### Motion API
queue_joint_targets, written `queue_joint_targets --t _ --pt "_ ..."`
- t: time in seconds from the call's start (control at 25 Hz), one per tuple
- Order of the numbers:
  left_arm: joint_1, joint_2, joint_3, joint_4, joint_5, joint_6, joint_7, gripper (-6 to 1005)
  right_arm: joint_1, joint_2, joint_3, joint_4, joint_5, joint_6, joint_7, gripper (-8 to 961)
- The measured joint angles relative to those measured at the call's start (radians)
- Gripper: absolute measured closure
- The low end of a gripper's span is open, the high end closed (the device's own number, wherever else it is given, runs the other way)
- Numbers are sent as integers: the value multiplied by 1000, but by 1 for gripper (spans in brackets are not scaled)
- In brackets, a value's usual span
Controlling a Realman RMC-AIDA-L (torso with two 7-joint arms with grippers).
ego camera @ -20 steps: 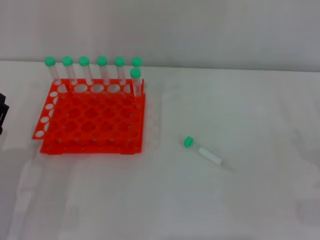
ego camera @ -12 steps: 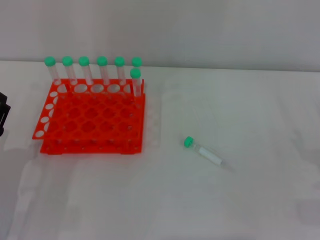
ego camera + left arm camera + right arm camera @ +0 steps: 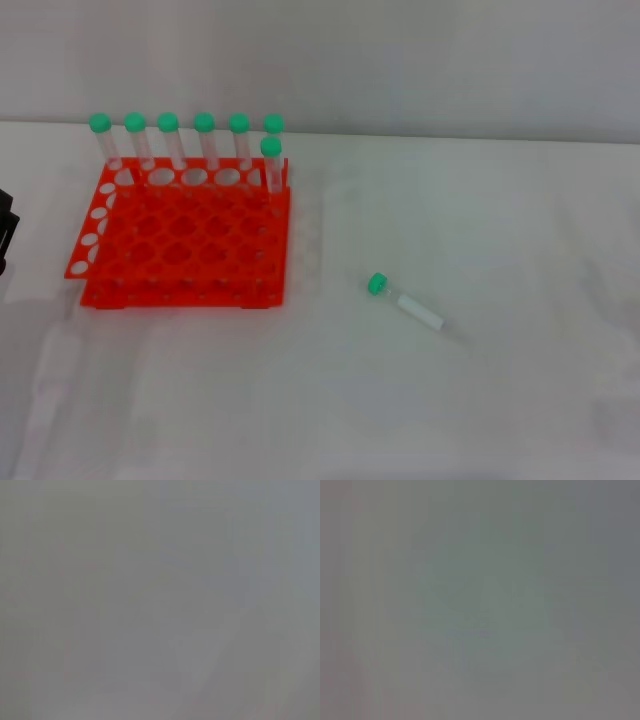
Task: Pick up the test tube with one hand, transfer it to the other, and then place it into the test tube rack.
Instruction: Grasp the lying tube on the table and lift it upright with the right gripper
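Neither hand's jaws can be read: both wrist views show nothing usable, and the head view holds only a black sliver of the left hand [image 3: 5, 232] at the far left edge, level with the rack, its fingers out of sight. The right hand does not appear at all.

Nearest the camera, right of centre in the frame, the test tube [image 3: 405, 299] lies flat on the white table [image 3: 480, 400]. Its long axis runs diagonally: green cap toward the upper left, clear body trailing to the lower right. It is well apart from everything else, untouched.

Farther back, in the upper left, sits the orange-red test tube rack [image 3: 185, 245], with seven green-capped tubes [image 3: 185, 140] standing upright along its rear rows.

The loose tube lies on the right half of the frame, with the rack between it and the visible left hand, so the right arm is probably better placed to take it. A grasp would likely need to close across that diagonal, on the body below the cap.
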Motion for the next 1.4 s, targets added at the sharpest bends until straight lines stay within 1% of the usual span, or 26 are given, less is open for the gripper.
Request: queue_joint_targets --t 0.08,0.2,0.28,0.44,0.48,0.6,0.64,0.72,0.88,0.96,1.0,1.04,1.08,1.12,1.24,1.28,1.36,1.4 --pt "1 0 0 1 0 -1 0 111 1 -3 -2 -11 -25 1 53 111" --pt "1 0 0 3 0 -3 0 111 10 -13 -3 -58 -113 1 166 111" --pt "1 0 0 4 0 -4 0 111 13 -18 -3 -130 -218 -6 270 111" --pt "-1 1 0 6 0 1 0 110 12 -21 -3 -330 -405 -66 529 112" --pt "-1 1 0 6 0 2 0 110 10 -21 -3 -408 -477 -94 634 112" --pt "-2 2 0 7 -2 2 0 110 10 -22 -3 -612 -668 -140 867 112" --pt "-3 2 0 7 -2 2 0 110 10 -20 -5 -687 -745 -146 939 113" --pt "-5 3 0 7 -2 2 0 111 9 -18 -24 -800 -840 -147 1036 115" --pt "-9 4 -1 7 -3 4 4 111 8 -20 -118 -1078 -1089 -159 1305 118" --pt "-11 5 -1 7 -4 5 6 111 9 -19 -162 -1226 -1239 -158 1472 120" --pt "-11 5 -1 7 -5 5 6 111 8 -19 -184 -1285 -1296 -157 1537 121" --pt "-11 5 -2 7 -6 5 6 111 8 -19 -184 -1285 -1296 -157 1537 122" --pt "-11 5 -3 7 -6 5 6 111 6 -17 -282 -1470 -1465 -151 1733 122" --pt "-11 5 -4 7 -7 5 6 111 6 -18 -303 -1505 -1496 -149 1767 123" --pt "-13 5 -5 7 -7 16 7 111 11 -17 -439 -1689 -1691 -132 1986 126" --pt "-14 5 -5 7 -7 22 8 111 18 -16 -476 -1720 -1741 -125 2042 127" --pt "-18 5 -5 7 -7 38 8 111 47 -15 -568 -1780 -1861 -92 2173 129" --pt "-18 5 -5 7 -7 42 8 111 74 -16 -627 -1799 -1928 -62 2233 129"
